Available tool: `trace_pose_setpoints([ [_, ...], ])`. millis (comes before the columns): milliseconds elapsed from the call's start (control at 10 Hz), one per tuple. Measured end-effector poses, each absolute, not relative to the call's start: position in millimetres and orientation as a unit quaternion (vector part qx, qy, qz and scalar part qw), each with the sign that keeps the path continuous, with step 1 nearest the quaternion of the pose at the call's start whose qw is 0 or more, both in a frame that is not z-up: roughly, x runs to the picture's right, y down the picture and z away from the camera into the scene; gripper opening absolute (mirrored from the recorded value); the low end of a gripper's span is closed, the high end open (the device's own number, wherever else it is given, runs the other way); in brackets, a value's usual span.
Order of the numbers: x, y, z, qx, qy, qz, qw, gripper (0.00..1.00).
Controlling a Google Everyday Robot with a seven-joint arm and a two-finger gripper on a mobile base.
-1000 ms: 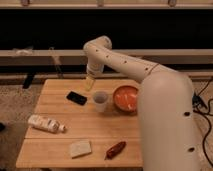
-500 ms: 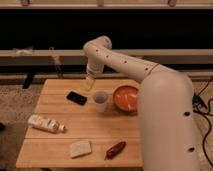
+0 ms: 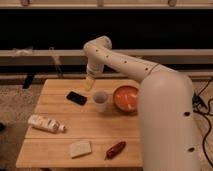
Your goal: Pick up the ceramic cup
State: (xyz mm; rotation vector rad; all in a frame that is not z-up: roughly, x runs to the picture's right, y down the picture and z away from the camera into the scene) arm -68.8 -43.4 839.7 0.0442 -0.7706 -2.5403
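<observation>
Smooth cream arm (image 3: 150,75), yellowish tool (image 3: 90,83) near ceramic cup (image 3: 100,100).

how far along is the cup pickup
Done: the arm is stretched over the table, with the gripper just up and left of the cup in the view. In hand: the approach; gripper and cup look apart. Left: closing on the cup, grasping and lifting. It stands upright on the table beside the bowl.

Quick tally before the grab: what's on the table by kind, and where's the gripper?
ceramic cup: 1
orange bowl: 1
white bottle: 1
black flat item: 1
pale square piece: 1
red oblong item: 1
Total: 6
Gripper hovers over the far side of the table, near the cup, not touching.
</observation>
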Motion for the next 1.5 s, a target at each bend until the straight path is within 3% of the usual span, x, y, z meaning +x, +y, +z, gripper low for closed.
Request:
trace_pose_setpoints([
  [400, -41, -51, 854, 0.013, -0.278, -0.927, 0.252, 0.8],
  [1000, 1, -25, 842, -0.001, -0.293, -0.914, 0.28, 0.8],
  [1500, 0, 1, 860, -0.004, -0.307, -0.906, 0.29, 0.8],
])
